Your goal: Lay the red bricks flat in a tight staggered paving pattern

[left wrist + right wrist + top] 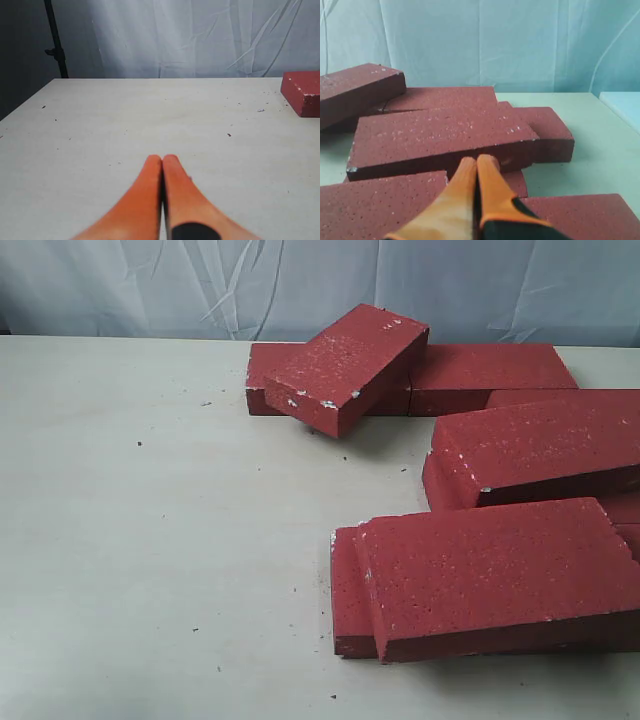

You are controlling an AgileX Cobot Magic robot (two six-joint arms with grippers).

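Several dark red bricks lie in a loose heap on the right half of the pale table. One brick (348, 365) rests tilted across two flat bricks at the back. Another tilted brick (535, 448) leans on bricks at the right, and a large near brick (498, 575) overlaps one beneath it. Neither gripper shows in the exterior view. My left gripper (162, 159) is shut and empty above bare table, with one brick corner (303, 91) far off. My right gripper (477, 161) is shut and empty, its tips close to the side of a tilted brick (440, 132).
The pale table (150, 540) carries small dark crumbs on its left half. A wrinkled pale cloth backdrop (300, 280) hangs behind the table. A dark stand pole (55, 40) rises beyond the table's far corner in the left wrist view.
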